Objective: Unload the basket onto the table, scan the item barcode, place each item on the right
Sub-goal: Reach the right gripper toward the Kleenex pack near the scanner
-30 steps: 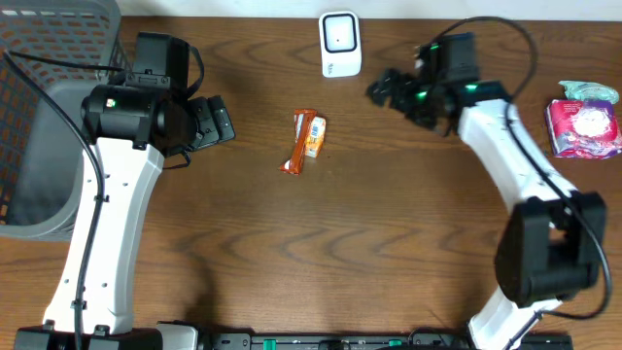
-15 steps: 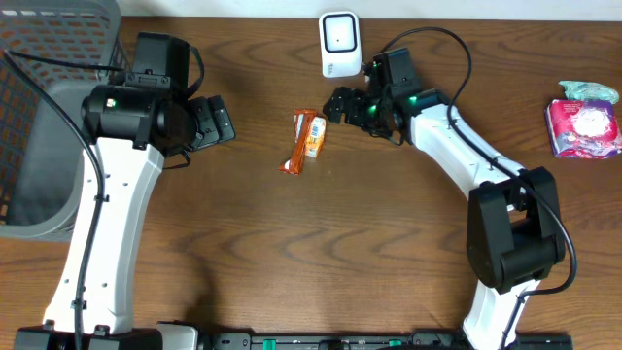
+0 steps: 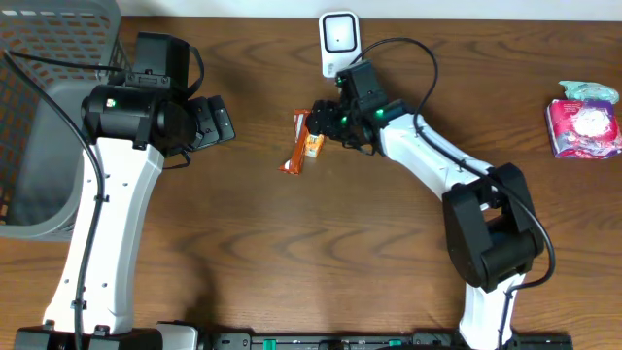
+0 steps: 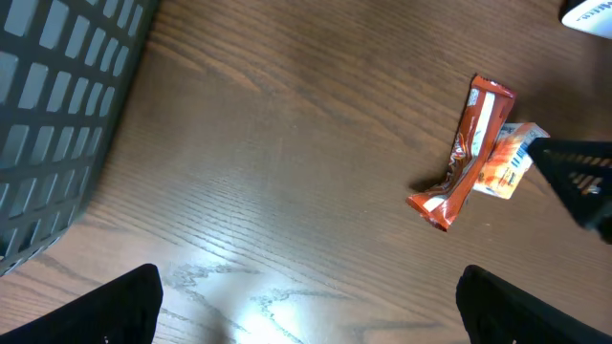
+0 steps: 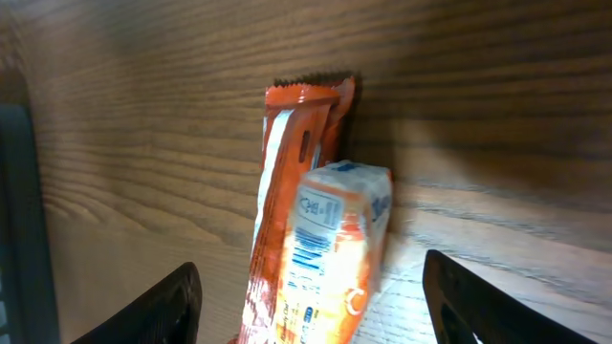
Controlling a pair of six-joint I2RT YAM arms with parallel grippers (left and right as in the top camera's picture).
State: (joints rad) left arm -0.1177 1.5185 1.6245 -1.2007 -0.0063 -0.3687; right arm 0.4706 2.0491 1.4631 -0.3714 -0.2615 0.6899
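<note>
Motion belongs to the right arm alone. A second ago the right tool (image 3: 323, 119) hung to the right of the white scanner (image 3: 340, 44). Now it sits nearer and left of it, over the snacks, its jaws apart on either side of them and gripping nothing. The left tool (image 3: 216, 122) has not moved, jaws wide and empty. The snacks lie where they lay, mid-desk (image 3: 292, 253), just near of the scanner. They are two: an orange bar wrapper (image 3: 293, 157) and a smaller orange-and-white packet (image 3: 313, 144) touching its right side. One scanner, one grey basket (image 3: 39, 97) far left, one pink pack (image 3: 583, 126) at the right edge, two arms.
</note>
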